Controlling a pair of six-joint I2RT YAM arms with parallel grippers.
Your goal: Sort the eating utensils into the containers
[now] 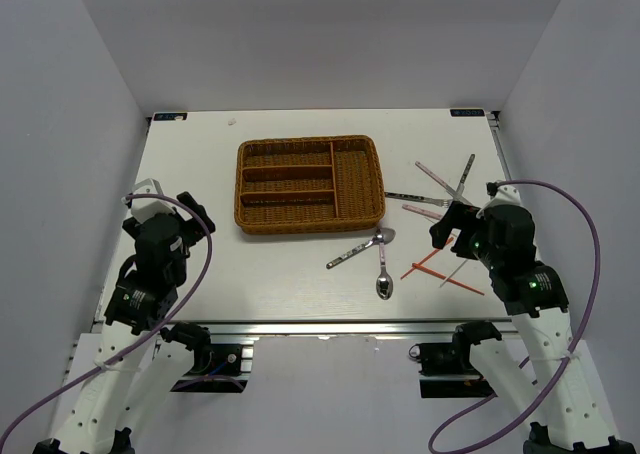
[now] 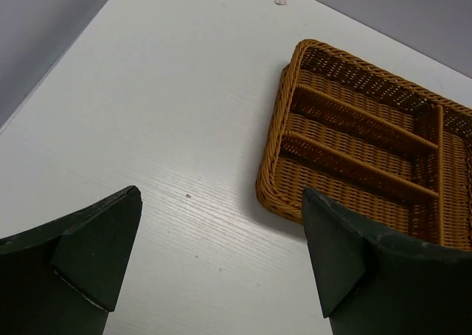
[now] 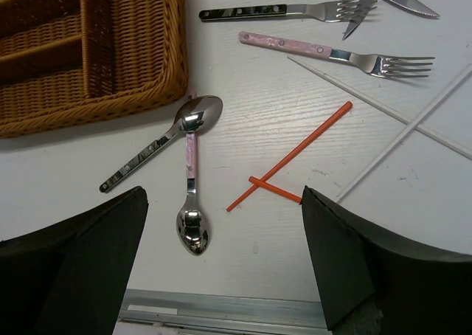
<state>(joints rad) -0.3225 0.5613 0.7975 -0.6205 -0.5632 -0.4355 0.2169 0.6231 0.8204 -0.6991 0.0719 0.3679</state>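
Seen from the right arm (image 1: 505, 249), the pink-handled spoon (image 3: 192, 202) runs lengthwise between its parted, empty jaws; left jaws parted too

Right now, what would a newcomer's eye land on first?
The brown wicker tray sits centre of the top view with no utensils in it. Right of it lie scattered spoons, forks and red chopsticks, near the open right gripper. The left gripper, also open, hovers left of the tray.
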